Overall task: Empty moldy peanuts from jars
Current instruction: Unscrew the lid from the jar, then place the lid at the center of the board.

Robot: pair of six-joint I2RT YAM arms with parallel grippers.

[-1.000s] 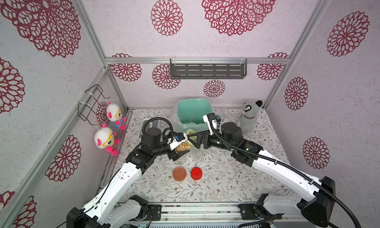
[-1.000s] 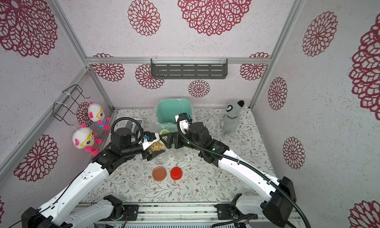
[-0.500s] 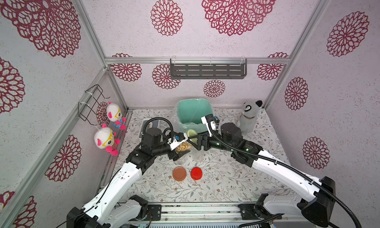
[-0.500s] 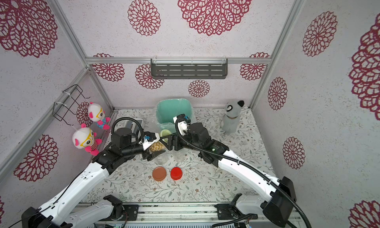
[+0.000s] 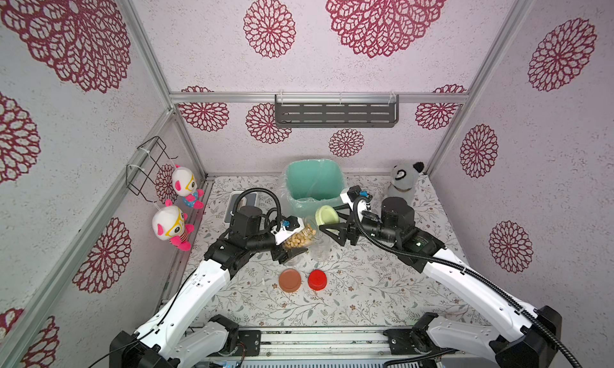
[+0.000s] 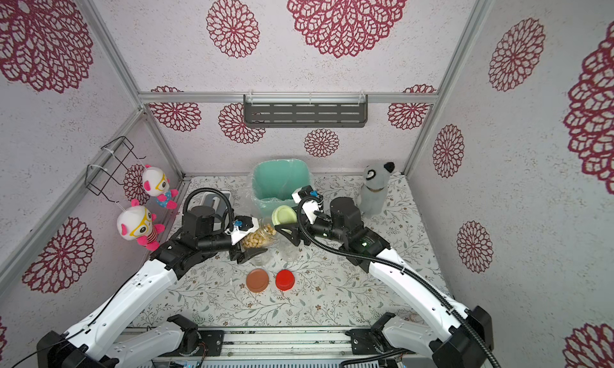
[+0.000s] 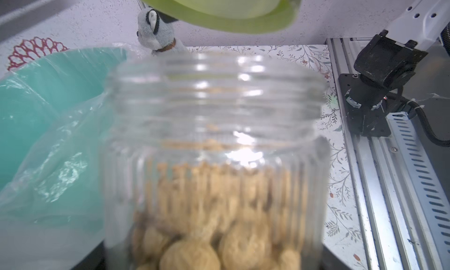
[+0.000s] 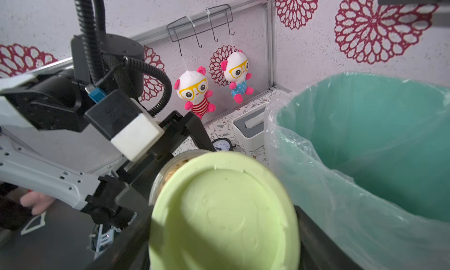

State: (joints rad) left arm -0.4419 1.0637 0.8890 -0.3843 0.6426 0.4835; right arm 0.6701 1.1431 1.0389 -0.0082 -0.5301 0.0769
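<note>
A clear jar (image 7: 214, 105) half full of tan moldy peanuts (image 7: 219, 220) is tilted in the air, its open mouth facing right. My left gripper (image 5: 297, 241) is shut on this jar's body. Just beyond the jar mouth, my right gripper (image 5: 332, 221) is shut on the pale green lid (image 8: 222, 215), which is off the jar. Two empty clear jars (image 5: 320, 250) (image 6: 260, 258) stand on the table below the grippers. In both top views a brown lid (image 5: 290, 280) and a red lid (image 5: 317, 279) lie flat nearer the front.
The bin is lined with a clear plastic bag (image 8: 316, 183) and stands at the back middle. A grey plush animal (image 5: 403, 182) stands at the back right, a white box (image 5: 244, 202) at the back left. Two dolls (image 5: 171, 222) hang on the left wall.
My right gripper closed on the pale green lid and drew it a little to the right, off the jar mouth. The left gripper with the jar stayed put.
</note>
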